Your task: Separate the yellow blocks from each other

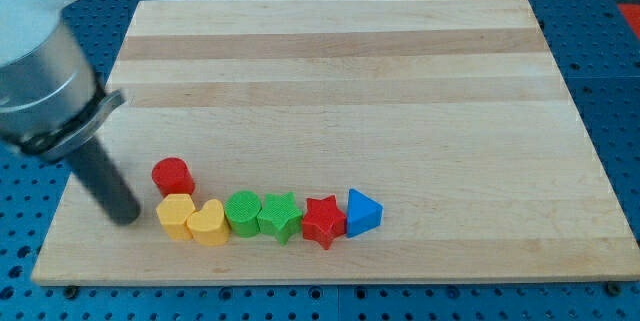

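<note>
No pincer is on this arm, so nothing opens, shuts or grabs; it ends in a dark rod, and my tip (127,218) rests on the wooden board (340,71). Everything is placed from the yellow heart block (208,225), which sits low on the board toward the view's left. My tip is to the view's left of that heart, a bit apart from it, and it is not touching any block. Between my tip and the heart sits the other yellow block (176,215), a hexagon with flat sides. It is pressed right against the heart's left side, so the two yellow blocks are touching. Up and to the view's left of the heart stands a red cylinder (172,176), right above the other yellow block and very close to it. On the heart's right side a green round block (242,211) touches it. Next in the same row to the right come a green star (280,217), a red star (323,221) and last a blue triangle (363,213), farthest from the heart. All the blocks in this row sit side by side like a little train.
</note>
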